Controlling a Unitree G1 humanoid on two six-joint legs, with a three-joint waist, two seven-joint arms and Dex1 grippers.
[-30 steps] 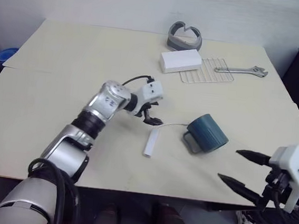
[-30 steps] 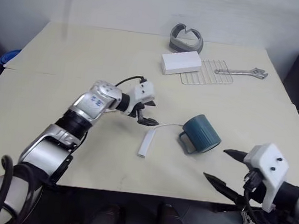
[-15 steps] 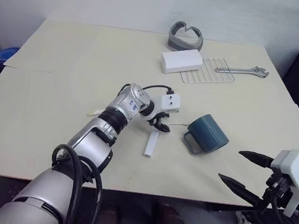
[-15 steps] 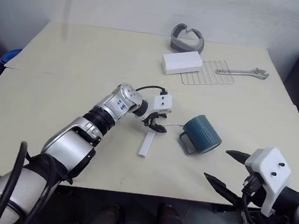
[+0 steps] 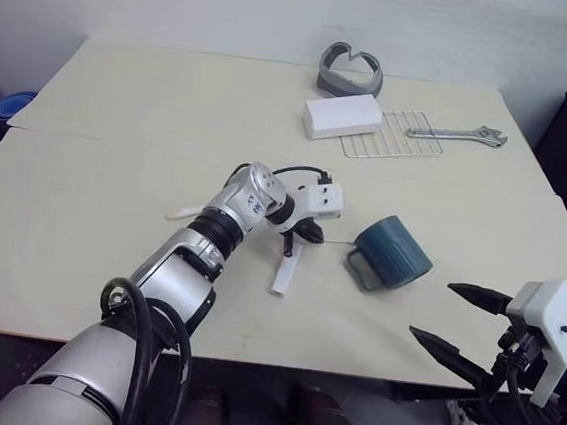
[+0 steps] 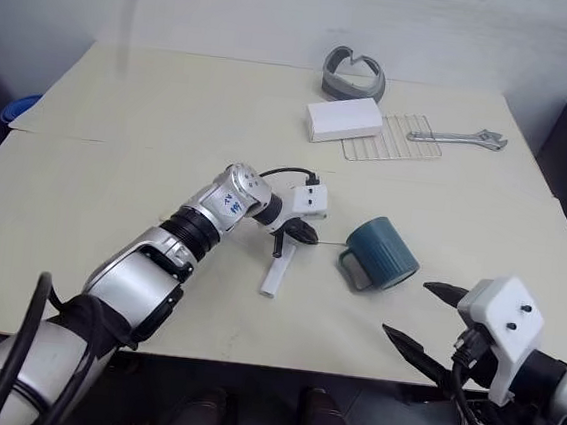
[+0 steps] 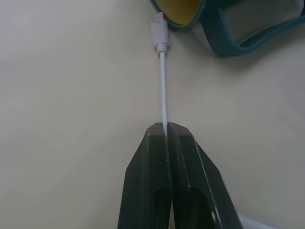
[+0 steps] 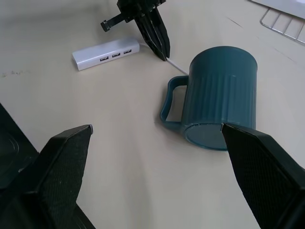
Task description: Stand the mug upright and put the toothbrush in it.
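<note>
The dark teal ribbed mug (image 5: 392,253) lies on its side right of the table's middle, its handle resting on the table and its yellowish mouth (image 7: 177,6) turned toward my left gripper. My left gripper (image 5: 306,235) is shut on the thin white cord (image 7: 163,90) of a white dongle (image 5: 285,270), a short way left of the mug. A slim pale piece, probably the toothbrush (image 5: 183,211), sticks out from behind my left forearm. My right gripper (image 5: 430,309) hangs open near the table's front right edge, short of the mug's base (image 8: 205,136).
At the back stand a white box (image 5: 342,115), a wire rack (image 5: 386,134), a wrench (image 5: 459,135) and a grey ring-shaped object (image 5: 350,68). A blue thing (image 5: 9,104) lies beyond the table's left edge.
My left gripper has swung right toward the mug and closed on the dongle's cord. The right gripper, mug and dongle have stayed put.
</note>
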